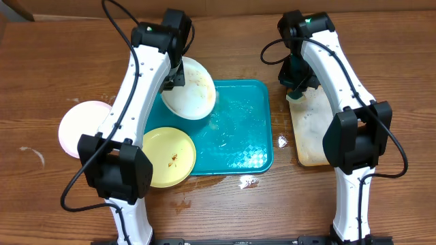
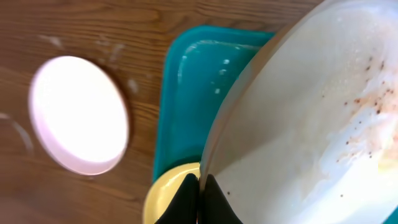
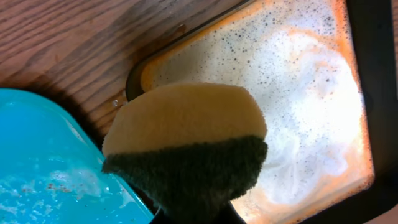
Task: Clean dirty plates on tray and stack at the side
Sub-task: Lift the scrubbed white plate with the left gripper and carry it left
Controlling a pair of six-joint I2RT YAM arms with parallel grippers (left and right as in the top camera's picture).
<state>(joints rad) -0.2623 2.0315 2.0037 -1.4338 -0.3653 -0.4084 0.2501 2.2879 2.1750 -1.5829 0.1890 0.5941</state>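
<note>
Roughly one of three done: clean white plate [image 1: 80,128] sits on the worktop [image 1: 409,102] left of the teal tray [image 1: 245,136]. The smeared white plate [image 1: 194,92] is tilted over the tray, rim pinched in the closed left end effector [image 2: 199,193]. Yellow-green plate [image 1: 169,158] overlaps the tray's near-left corner, smear visible. Right end effector [image 1: 297,90] is clamped on the sponge [image 3: 186,137] over the soapy beige tray [image 3: 311,93]; the left arm spans the path to the stack.

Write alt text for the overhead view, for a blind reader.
The left gripper holds a smeared white plate at the far left corner of the teal tray; the right gripper holds a sponge over a beige tray. A yellow plate overlaps the teal tray's near corner; a pale plate lies on the table.
</note>
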